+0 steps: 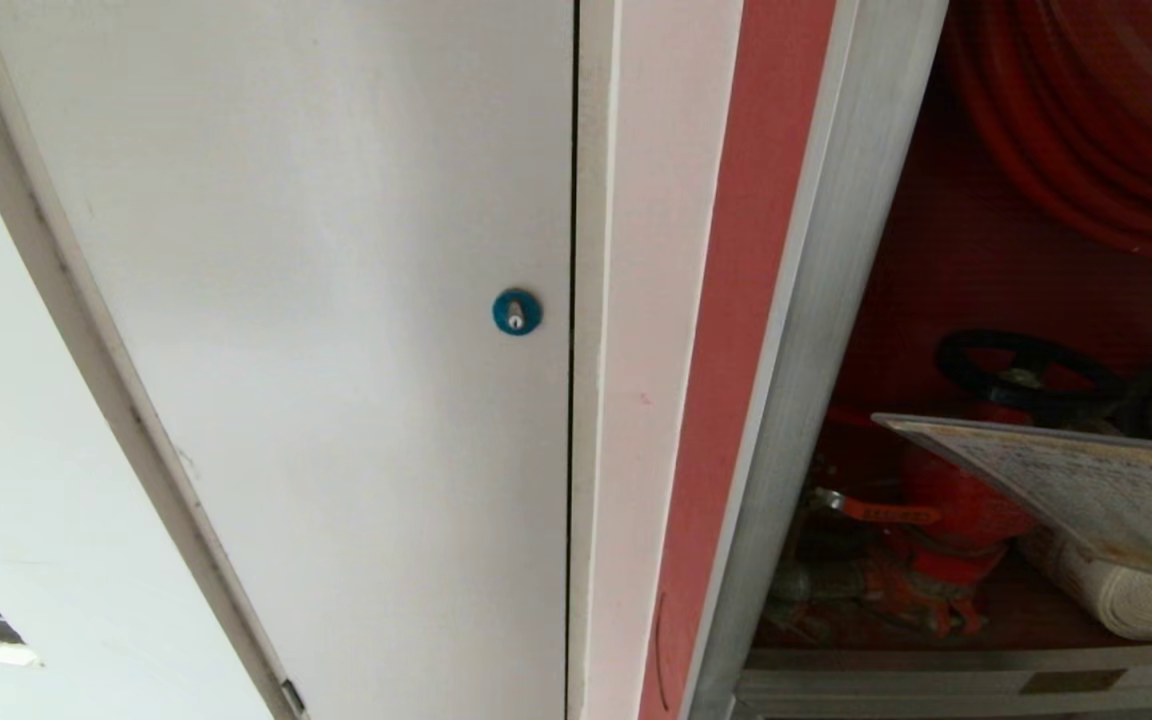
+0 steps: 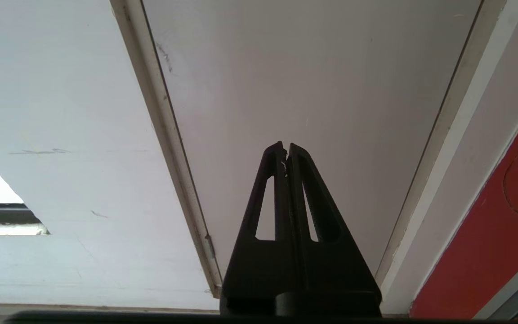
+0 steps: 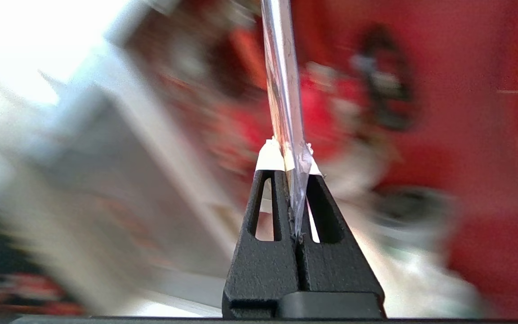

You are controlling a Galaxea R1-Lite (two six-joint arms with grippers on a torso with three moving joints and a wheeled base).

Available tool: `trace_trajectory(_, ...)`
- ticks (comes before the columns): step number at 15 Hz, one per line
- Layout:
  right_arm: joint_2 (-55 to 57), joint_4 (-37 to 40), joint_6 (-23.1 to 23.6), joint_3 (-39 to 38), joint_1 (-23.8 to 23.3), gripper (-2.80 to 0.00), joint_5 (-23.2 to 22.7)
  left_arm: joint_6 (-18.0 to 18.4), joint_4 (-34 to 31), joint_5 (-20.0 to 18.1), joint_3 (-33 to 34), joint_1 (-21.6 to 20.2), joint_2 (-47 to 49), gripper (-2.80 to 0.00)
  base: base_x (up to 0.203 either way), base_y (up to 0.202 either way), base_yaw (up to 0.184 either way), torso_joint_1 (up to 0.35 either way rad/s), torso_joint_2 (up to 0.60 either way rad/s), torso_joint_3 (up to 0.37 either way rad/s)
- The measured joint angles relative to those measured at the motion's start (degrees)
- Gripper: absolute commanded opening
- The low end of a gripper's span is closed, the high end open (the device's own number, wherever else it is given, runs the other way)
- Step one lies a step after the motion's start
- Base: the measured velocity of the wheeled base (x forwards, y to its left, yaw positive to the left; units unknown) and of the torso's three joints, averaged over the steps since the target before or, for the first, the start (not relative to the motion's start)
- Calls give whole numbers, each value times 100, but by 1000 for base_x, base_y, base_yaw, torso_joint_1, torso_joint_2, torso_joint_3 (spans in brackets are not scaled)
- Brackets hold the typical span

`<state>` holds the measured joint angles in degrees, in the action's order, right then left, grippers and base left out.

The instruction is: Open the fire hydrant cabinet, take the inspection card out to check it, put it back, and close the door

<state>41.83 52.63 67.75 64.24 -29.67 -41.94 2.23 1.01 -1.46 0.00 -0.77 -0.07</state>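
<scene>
The fire hydrant cabinet (image 1: pixel 816 330) stands open at the right of the head view, showing its red interior. The white inspection card (image 1: pixel 1086 490), printed with fine table rows, hangs almost flat in front of the red valve (image 1: pixel 956 510). In the right wrist view I see the card (image 3: pixel 281 81) edge-on, with my right gripper (image 3: pixel 288 155) shut on its near edge. That gripper is outside the head view. My left gripper (image 2: pixel 286 146) is shut and empty, parked facing the plain white door (image 2: pixel 313 81). The cabinet's glass door is out of view.
A red hose reel (image 1: pixel 1086 120) fills the cabinet's top. A black handwheel (image 1: pixel 1021 365) sits above the card and a white rolled hose (image 1: pixel 1116 595) lies below it. The white door (image 1: pixel 316 300) with a blue lock (image 1: pixel 517 312) takes up the left. The lower panel's silver frame (image 1: pixel 966 680) runs beneath.
</scene>
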Motion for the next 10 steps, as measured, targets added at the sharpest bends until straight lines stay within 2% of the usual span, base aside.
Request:
trace_trajectory(2, 234, 385, -439, 83, 95, -280, -512, -2, 0, -1, 0, 0, 0, -280, 0, 0, 0, 0, 0, 0)
trace_trajectory(6, 714, 447, -1669, 116, 333, -280, -1512, -2, -1, -1, 0, 0, 0, -280, 0, 0, 0, 0, 0, 0)
trace_trajectory(8, 971, 432, -2213, 165, 672, -280, -1759, -1, 0, -2, 0, 0, 0, -280, 0, 0, 0, 0, 0, 0)
trace_trajectory(10, 1203, 396, -2680, 258, 1201, -280, -1793, -2, -2, -3, 0, 0, 0, -280, 0, 0, 0, 0, 0, 0)
